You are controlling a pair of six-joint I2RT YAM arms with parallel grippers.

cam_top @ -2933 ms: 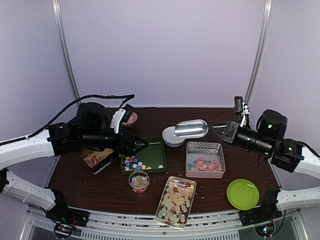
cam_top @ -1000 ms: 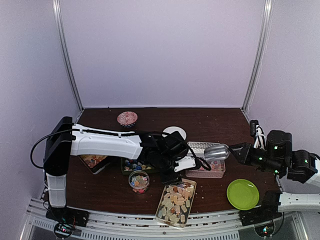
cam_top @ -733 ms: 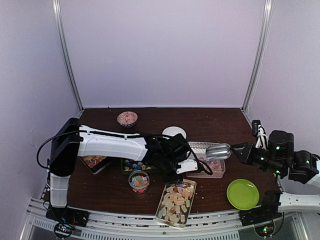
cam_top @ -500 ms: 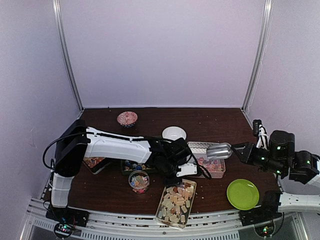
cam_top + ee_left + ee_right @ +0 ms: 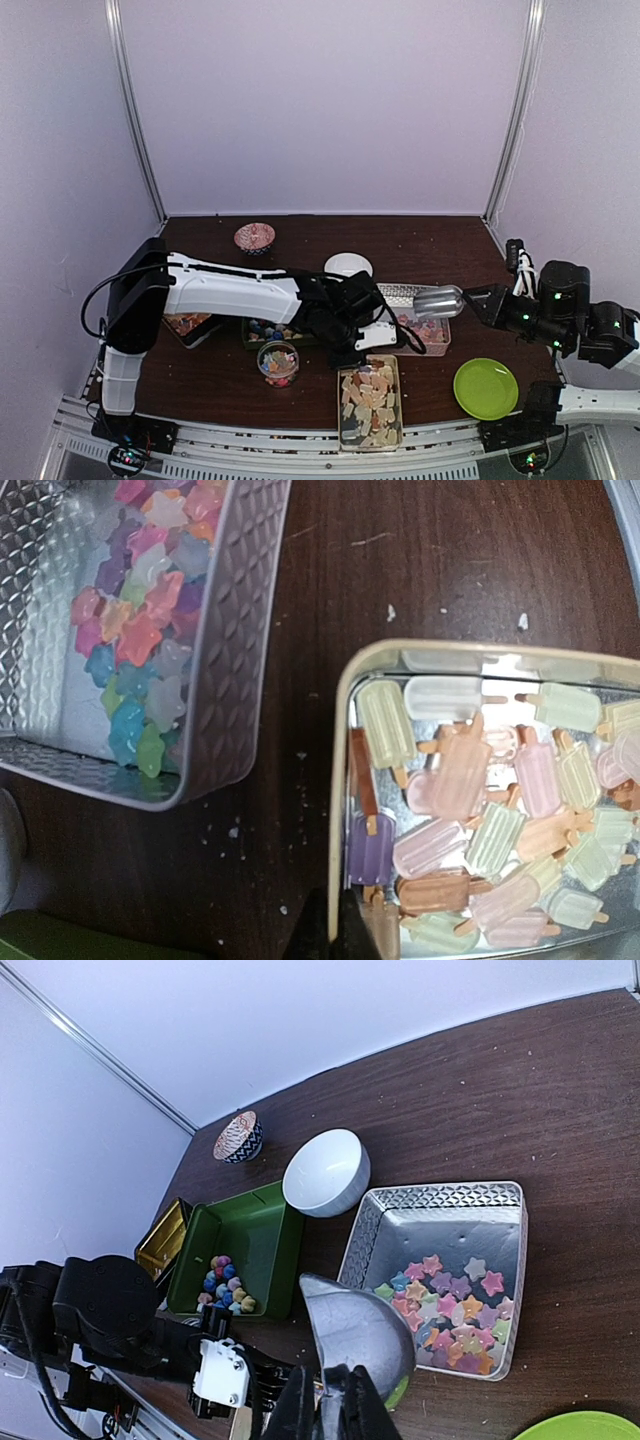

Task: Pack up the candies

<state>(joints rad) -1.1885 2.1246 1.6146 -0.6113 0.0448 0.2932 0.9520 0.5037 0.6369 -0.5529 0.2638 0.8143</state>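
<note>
You are working in a lab test cell: plain pale panels (image 5: 320, 100) on metal posts (image 5: 135, 110) box in a dark wooden table (image 5: 430, 235), with an aluminium rail (image 5: 250, 435) along its near edge.

The surface (image 5: 430, 240) is dark brown wood, speckled with pale crumbs (image 5: 390, 612).

- Rear left: a small patterned bowl (image 5: 254, 238).
- Rear centre: a white bowl (image 5: 347, 264), near the embossed silver tray (image 5: 425, 348).
- Left side: a gold tin (image 5: 197, 338), with a green tray (image 5: 255, 1235) beside it.
- Near edge, left to right: a glass jar (image 5: 278, 347), a cream-rimmed tray (image 5: 341, 410) and a green plate (image 5: 485, 388), each standing apart.
</note>
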